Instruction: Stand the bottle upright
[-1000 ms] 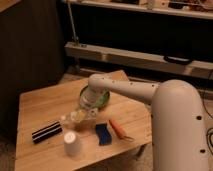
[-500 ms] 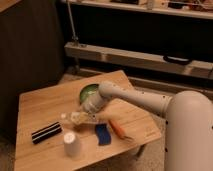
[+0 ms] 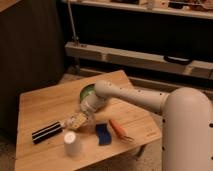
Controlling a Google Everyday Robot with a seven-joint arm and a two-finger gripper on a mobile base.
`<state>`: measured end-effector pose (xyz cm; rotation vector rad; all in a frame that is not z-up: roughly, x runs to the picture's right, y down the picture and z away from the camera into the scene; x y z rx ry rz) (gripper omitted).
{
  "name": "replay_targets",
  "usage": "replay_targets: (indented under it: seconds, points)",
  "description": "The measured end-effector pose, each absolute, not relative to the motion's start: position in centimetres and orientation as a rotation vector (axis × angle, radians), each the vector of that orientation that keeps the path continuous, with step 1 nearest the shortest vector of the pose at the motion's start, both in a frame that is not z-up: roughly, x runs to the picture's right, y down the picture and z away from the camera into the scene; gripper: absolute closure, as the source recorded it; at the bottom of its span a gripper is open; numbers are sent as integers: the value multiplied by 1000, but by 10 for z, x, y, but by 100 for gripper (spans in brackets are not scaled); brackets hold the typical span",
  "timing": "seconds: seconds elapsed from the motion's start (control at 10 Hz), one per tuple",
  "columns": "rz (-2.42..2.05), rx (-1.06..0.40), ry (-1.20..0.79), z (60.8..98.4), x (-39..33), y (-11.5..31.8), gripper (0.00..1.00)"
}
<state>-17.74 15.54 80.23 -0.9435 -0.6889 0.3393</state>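
The bottle [image 3: 73,121] is small and pale and lies on its side on the wooden table [image 3: 45,102], between the striped block and the blue object. My gripper [image 3: 80,119] is at the bottle's right end, open above it and not touching it. The white arm [image 3: 125,97] reaches in from the right and hides part of the bottle.
A black block with white stripes [image 3: 46,132] lies left of the bottle. A white paper cup [image 3: 71,143] stands just in front of it. A blue object [image 3: 102,134] and an orange object [image 3: 119,129] lie to the right. A green bowl [image 3: 86,92] sits behind the wrist.
The arm has barely moved, keeping the gripper near the bottle. The bottle lies about where it was.
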Motion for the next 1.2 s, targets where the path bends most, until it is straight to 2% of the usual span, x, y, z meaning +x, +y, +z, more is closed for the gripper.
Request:
replay_targets:
  seconds: [0.2, 0.5, 0.8, 1.2]
  points:
    - [320, -960, -663, 804, -182, 153, 20]
    - [121, -962, -440, 799, -192, 128, 20]
    - [-73, -892, -205, 793, -190, 105, 20]
    - [-157, -782, -42, 785, -174, 105, 20]
